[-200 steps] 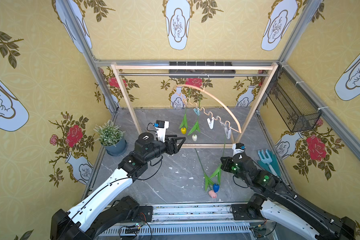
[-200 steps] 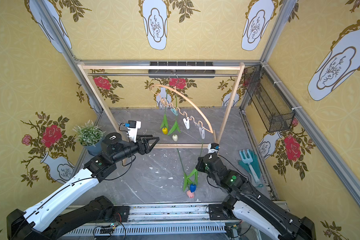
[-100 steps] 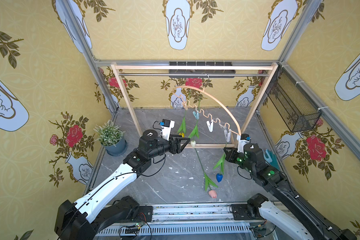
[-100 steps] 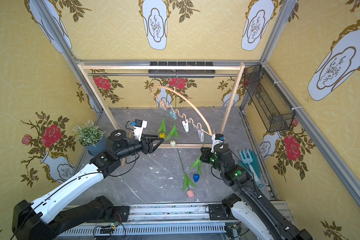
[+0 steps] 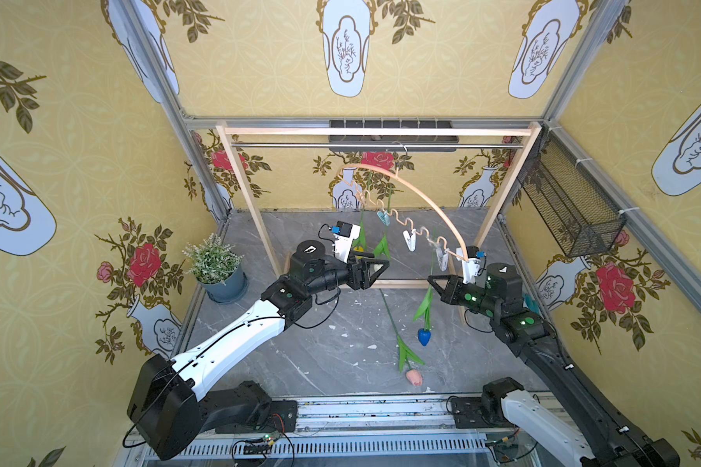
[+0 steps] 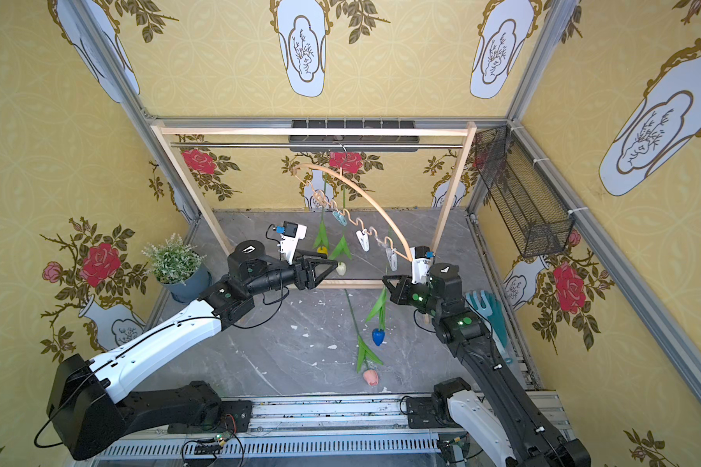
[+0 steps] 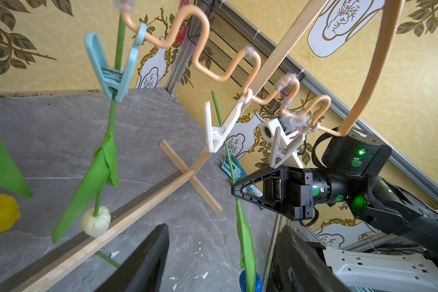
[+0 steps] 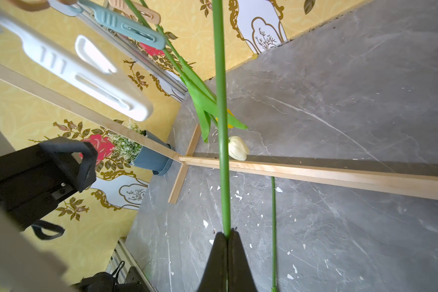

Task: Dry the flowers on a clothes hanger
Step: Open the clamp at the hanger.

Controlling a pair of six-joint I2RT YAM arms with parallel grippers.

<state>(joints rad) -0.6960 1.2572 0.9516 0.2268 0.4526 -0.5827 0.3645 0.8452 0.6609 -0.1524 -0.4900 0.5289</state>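
**Blue tulip lifted off the desk toward the clips**

Up from the desk has come the right gripper over the last second, and the blue tulip with it. The flower now hangs head down in the air instead of beside the pink tulip. The pincer is closed tight on the green stem. In the left wrist view the upper stem crosses the white clip, though whether it sits in the clip cannot be told.

The left gripper has also pushed forward. Its jaws stand well apart and hold nothing, close to the head of the white tulip.

The clothes hanger hangs by its hook from the rail of the wooden rack, toward the back edge. The white tulip dangles from its blue clip, with the yellow tulip hanging just beside it. The pink tulip lies flat near the front edge, right of the middle. A potted plant stands at the left edge.
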